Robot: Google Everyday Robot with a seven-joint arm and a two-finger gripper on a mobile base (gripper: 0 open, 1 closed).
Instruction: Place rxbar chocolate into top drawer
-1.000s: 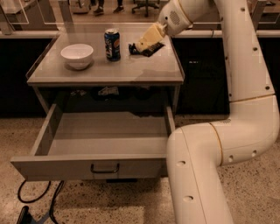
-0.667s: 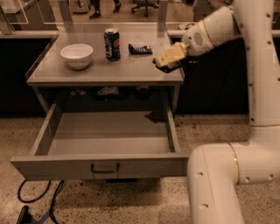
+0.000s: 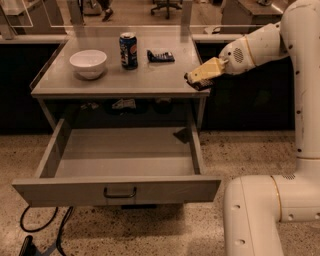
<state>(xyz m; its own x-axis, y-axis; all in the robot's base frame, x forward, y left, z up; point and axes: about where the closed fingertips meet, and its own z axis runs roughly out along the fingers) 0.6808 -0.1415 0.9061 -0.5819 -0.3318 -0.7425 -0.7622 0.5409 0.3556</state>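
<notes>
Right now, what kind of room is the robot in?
Probably an office or lab workroom. There's a rolling office chair at the back, a grey table with its top drawer pulled open, and a speckled hard floor. The robot's gripper is by the table's front right corner.

The yellowish two-finger gripper [image 3: 198, 79] hangs at the grey table's [image 3: 150, 81] front right corner, clamped on the small dark wrapped rxbar chocolate [image 3: 201, 85]; the wide light-grey top drawer [image 3: 165, 188] stands open below
</notes>
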